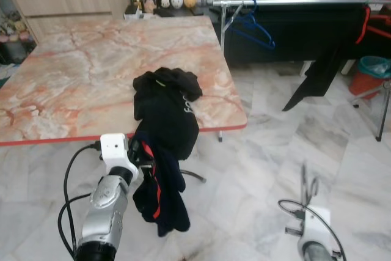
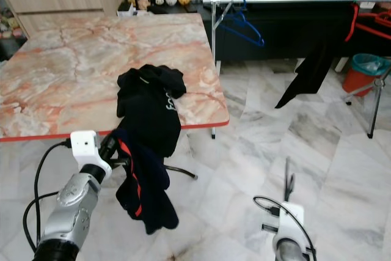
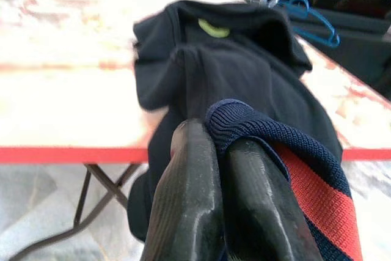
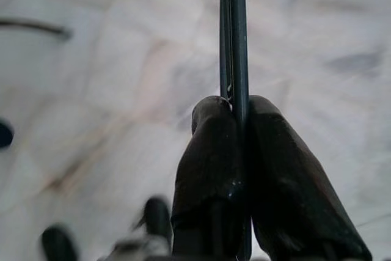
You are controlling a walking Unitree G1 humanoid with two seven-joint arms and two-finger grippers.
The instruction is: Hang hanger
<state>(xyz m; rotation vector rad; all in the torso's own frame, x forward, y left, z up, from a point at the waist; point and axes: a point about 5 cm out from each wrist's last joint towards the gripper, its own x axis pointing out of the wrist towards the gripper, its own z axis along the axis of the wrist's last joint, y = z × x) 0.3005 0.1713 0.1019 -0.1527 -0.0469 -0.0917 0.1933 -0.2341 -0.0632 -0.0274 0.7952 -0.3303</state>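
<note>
Head view: left gripper (image 1: 142, 154) clenches a navy garment (image 1: 160, 197) at the bench (image 1: 73, 77) edge, 7 o'clock. Right wrist view: right gripper (image 4: 239, 132) pinches a thin hanger (image 4: 234, 29). Keep both grips firm, then carry toward the rail (image 1: 299, 2) at 1 o'clock.

Marble table (image 1: 73, 71) blocks 10–12 o'clock; its red front edge runs across at 9–12; dark garment (image 1: 165, 114) heaped on the near corner and draped off the edge at 12, a navy one clamped in the left gripper (image 3: 211, 136); folding legs (image 1: 192, 175) just beneath. Open marble floor (image 1: 269, 145) from 1 to 4 o'clock gives a free lane toward the rail (image 1: 305, 2) at 1–2. Along the rail: blue hanger (image 1: 250, 29) by the left post; black garment (image 1: 324, 68) hanging toward the right end; bare stretch between them. Red bin (image 1: 374, 66) beyond at 2.
</note>
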